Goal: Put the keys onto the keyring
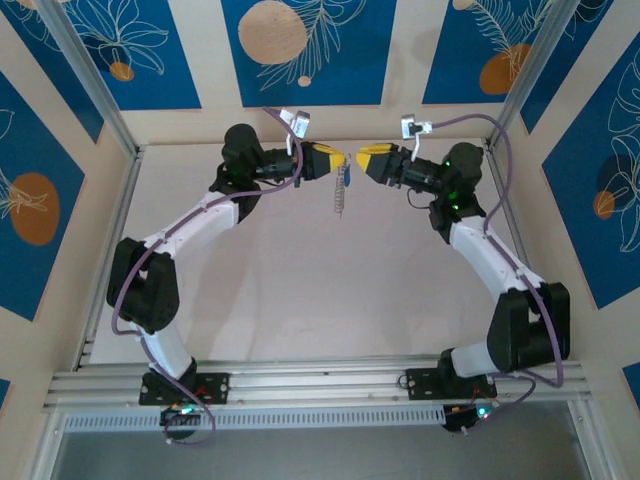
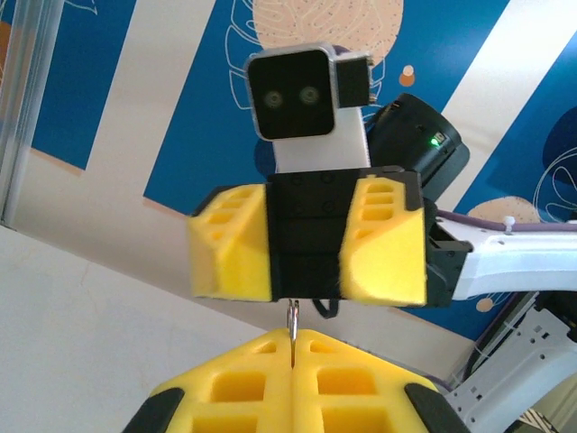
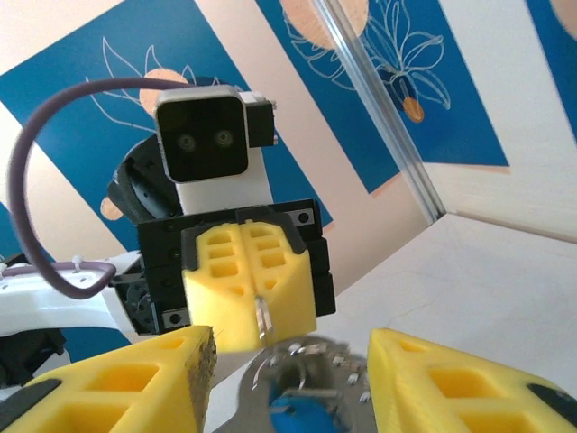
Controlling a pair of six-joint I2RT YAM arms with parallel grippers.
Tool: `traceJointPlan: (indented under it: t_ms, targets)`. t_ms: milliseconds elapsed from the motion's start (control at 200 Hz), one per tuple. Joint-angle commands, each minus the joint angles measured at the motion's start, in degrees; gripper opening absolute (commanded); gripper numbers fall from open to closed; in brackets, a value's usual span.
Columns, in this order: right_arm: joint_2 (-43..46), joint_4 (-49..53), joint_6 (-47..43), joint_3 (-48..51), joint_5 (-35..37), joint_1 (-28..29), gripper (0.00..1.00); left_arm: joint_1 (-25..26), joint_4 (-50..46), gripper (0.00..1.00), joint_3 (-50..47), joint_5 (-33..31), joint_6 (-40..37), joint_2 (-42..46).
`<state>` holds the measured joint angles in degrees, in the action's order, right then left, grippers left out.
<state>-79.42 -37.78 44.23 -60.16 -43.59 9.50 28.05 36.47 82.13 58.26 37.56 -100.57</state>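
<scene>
Left gripper [image 1: 338, 160]: yellow ribbed foam pads, jaws together, clamped on a thin metal edge at the top of the keyring [image 1: 342, 190]. In top view the keyring hangs free below the tips, above the tabletop [image 1: 300, 290], far centre.

Right gripper [image 1: 361, 158]: same yellow pads on black body, jaws apart. It faces the left gripper tip to tip, just beside it.

Right wrist view: keyring [image 3: 311, 365] is coiled grey metal wire, blurred, sitting between the open pads. Key [image 3: 290, 419] w/ bright blue head at its lower part; blade not discernible.

Tabletop: pale, matte, plain. Aluminium rail [image 1: 320, 380] along near edge.

Walls: beige panels w/ blue insets, white line-drawn flowers, orange discs; aluminium frame posts at far corners
</scene>
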Motion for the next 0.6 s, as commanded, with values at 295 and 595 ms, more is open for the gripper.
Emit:
traceJointPlan:
  t_ms: [295, 595]
  targets:
    - [7.2, 7.5, -9.4, 8.0, 0.8, 0.4, 0.52, 0.4, 4.3, 0.0, 1.5, 2.3, 1.9, 1.1]
    - [5.0, 5.3, -10.9, 7.4, -1.5, 3.4, 0.53, 0.5, 5.4, 0.0, 1.5, 3.2, 3.3, 1.2]
